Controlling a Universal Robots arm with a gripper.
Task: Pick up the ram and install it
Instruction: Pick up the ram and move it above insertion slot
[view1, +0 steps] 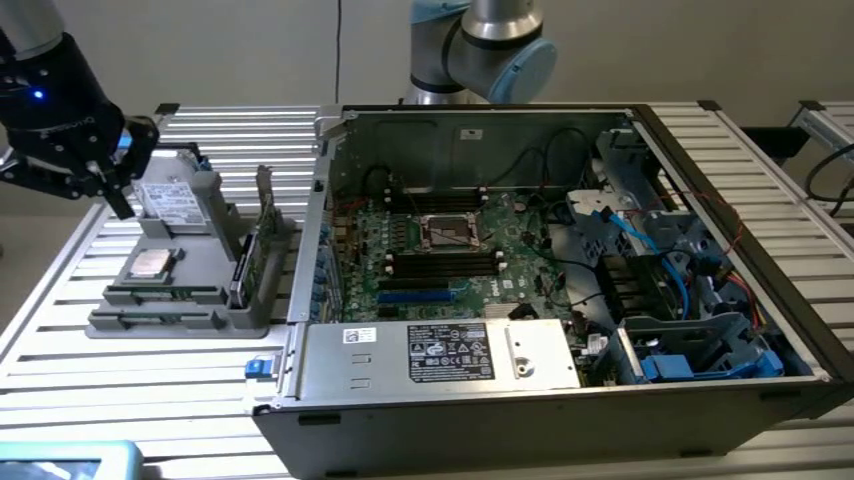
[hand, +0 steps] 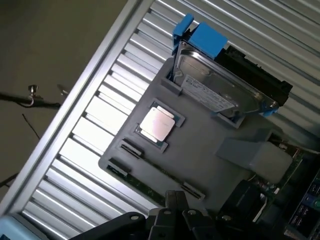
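One ram (hand: 150, 186): slim green strip, slotted along the edge of the matte grey plastic tray (view1: 174, 328) at the exterior view's left, near the square silver CPU (view1: 148, 263). Black gripper (view1: 120, 200) upper left, fingers closed, holding nothing.

Colours around the grey parts holder (hand: 200, 150)
On it: silver processor chip (hand: 157, 125), green ram (hand: 145, 182) along one edge, silver hard drive (hand: 215, 85) in a blue bracket (hand: 202, 37). Under it: ribbed silver-white table (hand: 100, 112). Beside it: green motherboard (view1: 441, 255) in a black case (view1: 561, 420).
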